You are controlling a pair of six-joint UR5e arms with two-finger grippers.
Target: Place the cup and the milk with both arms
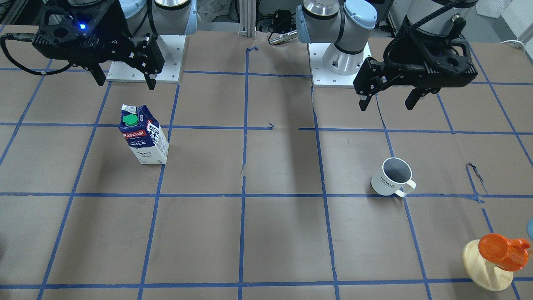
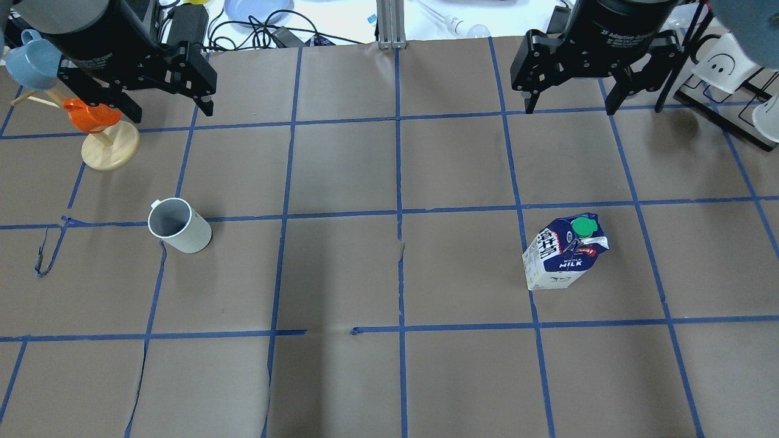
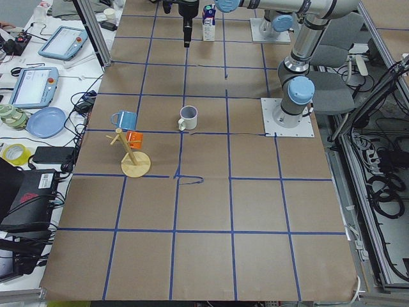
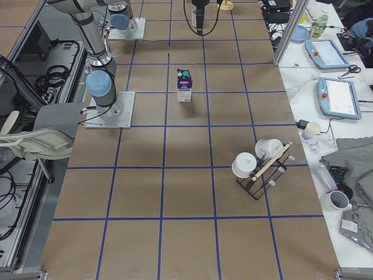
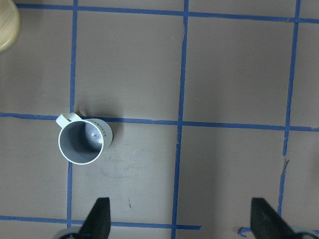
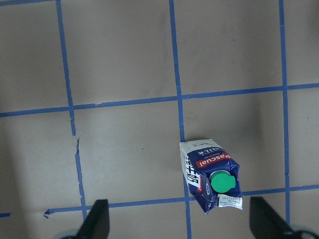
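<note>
The white cup (image 1: 391,177) marked "HOME" stands upright on the table, handle to one side; it also shows in the overhead view (image 2: 178,225) and the left wrist view (image 5: 82,140). My left gripper (image 1: 386,105) is open and empty, high above the table and apart from the cup (image 3: 188,117). The blue and white milk carton (image 1: 143,135) with a green cap stands upright, also in the overhead view (image 2: 563,252) and the right wrist view (image 6: 209,174). My right gripper (image 1: 125,83) is open and empty, high above the table and apart from the milk.
A pale wooden stand with an orange cup (image 1: 495,258) stands near the table's edge on my left side, with a blue cup (image 2: 33,64) on it. A black rack with white mugs (image 4: 259,163) stands at my far right. Blue tape lines grid the brown table (image 2: 341,274).
</note>
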